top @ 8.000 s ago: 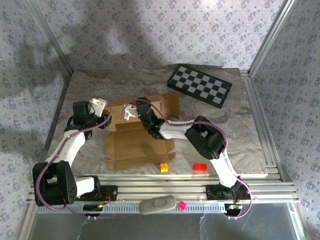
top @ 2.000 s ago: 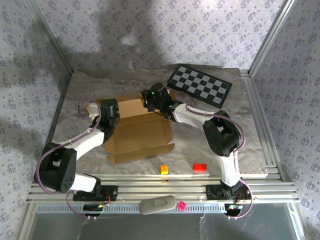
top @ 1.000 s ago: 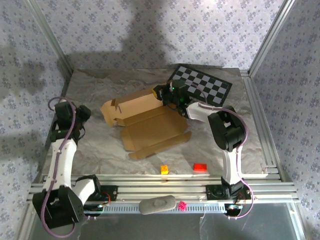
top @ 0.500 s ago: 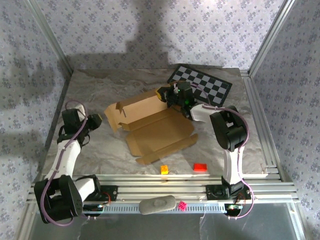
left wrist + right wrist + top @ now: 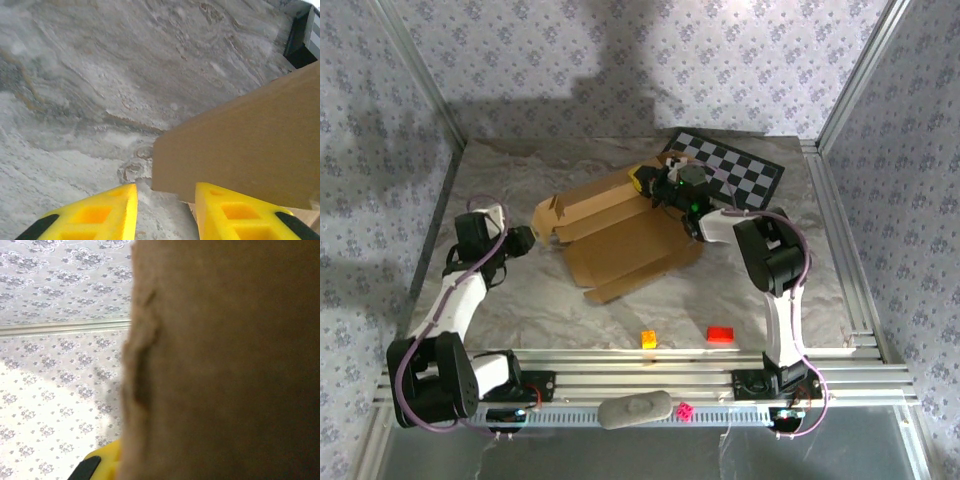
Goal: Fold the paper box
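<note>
The paper box (image 5: 620, 228) is a brown cardboard sheet lying opened out mid-table, with its back wall and flaps partly raised. My right gripper (image 5: 656, 184) is at the box's far right corner and looks shut on a raised flap. In the right wrist view that cardboard (image 5: 225, 365) sits right against the camera, with one yellow finger (image 5: 101, 464) beside it. My left gripper (image 5: 524, 240) is open at the box's left end. In the left wrist view the flap's edge (image 5: 240, 145) hangs just above my right-hand finger (image 5: 235, 215).
A black-and-white checkered board (image 5: 722, 170) lies at the back right, close behind the right gripper. An orange block (image 5: 647, 338) and a red block (image 5: 720, 334) sit near the front edge. A grey object (image 5: 635, 410) and a pink piece (image 5: 685, 410) rest on the front rail.
The box has slid and turned toward the back right with the right gripper. The left arm swung out to the left, then came back to the box's left flap.
</note>
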